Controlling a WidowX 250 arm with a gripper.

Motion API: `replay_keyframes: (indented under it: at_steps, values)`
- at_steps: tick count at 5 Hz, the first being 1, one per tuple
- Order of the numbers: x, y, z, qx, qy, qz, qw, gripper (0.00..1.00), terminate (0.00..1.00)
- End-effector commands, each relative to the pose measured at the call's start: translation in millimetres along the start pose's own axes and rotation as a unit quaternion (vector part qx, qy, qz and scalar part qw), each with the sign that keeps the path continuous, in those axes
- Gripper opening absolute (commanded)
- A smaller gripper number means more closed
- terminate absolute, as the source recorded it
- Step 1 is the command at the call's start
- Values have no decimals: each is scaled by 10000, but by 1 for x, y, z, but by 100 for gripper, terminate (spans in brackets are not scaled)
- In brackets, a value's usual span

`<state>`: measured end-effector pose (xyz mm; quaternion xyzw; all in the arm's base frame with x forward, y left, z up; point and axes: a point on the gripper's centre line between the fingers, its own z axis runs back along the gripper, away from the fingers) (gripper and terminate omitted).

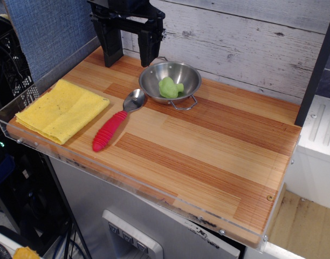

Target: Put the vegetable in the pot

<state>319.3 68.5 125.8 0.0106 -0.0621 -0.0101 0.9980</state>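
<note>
At the board's 12 o'clock | light green lumpy toy vegetable (169, 87) lies inside shiny steel two-handled pot (170, 82) | black gripper (130, 49) at pot's 10 o'clock, fingers apart, empty | task looks done

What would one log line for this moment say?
vegetable: inside pot | tool: open, empty, behind pot | spoon: untouched

Vegetable (170, 87) in pot (193, 75); spoon (117, 122) left of pot (bowl touching); cloth (62, 109) farther left.
</note>
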Motion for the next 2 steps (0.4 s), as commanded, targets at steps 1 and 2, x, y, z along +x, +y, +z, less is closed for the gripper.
replay_keyframes:
  at_steps: [1,2]
  values:
    - [1,-2,14,54,-223,-39,9997,100,0]
    - [1,-2,14,54,-223,-39,9997,100,100]
